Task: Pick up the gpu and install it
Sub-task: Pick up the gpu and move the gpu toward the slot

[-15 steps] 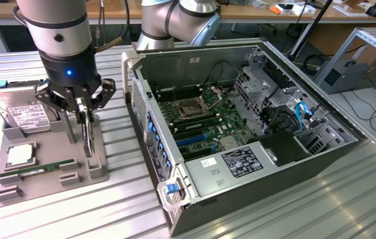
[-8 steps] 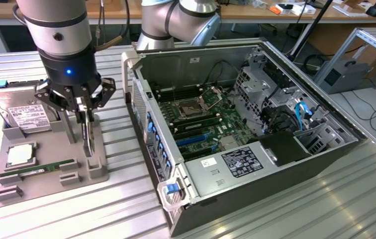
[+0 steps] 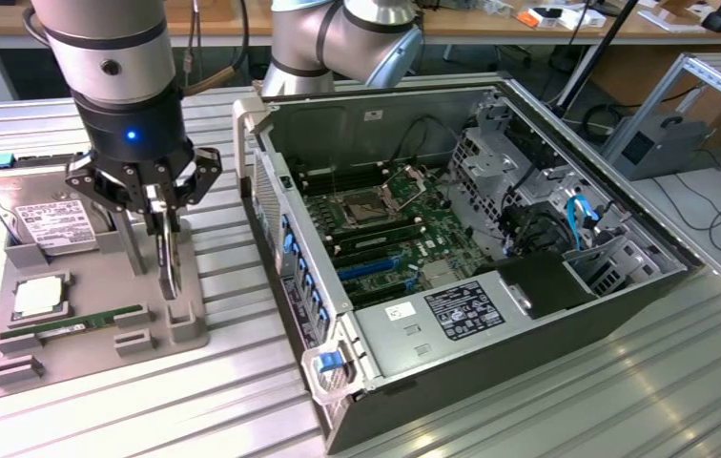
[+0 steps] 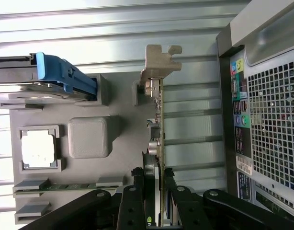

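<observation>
Ribbed metal bench [image 3: 565, 401], pincer [image 4: 153, 171] on gpu [image 4: 158, 115]

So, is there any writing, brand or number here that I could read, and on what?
Nothing here is legible.
White label on the hard drive: too small.
Black label inside the computer case: too small.
White sticker beside it: too small.
Stickers on the case's back panel: blurred.
Green mark on the gpu: too small.

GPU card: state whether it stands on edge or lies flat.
On edge: the slim dark GPU card with pale metal bracket is held upright above the grey tray, the pincer closed on it.
</observation>
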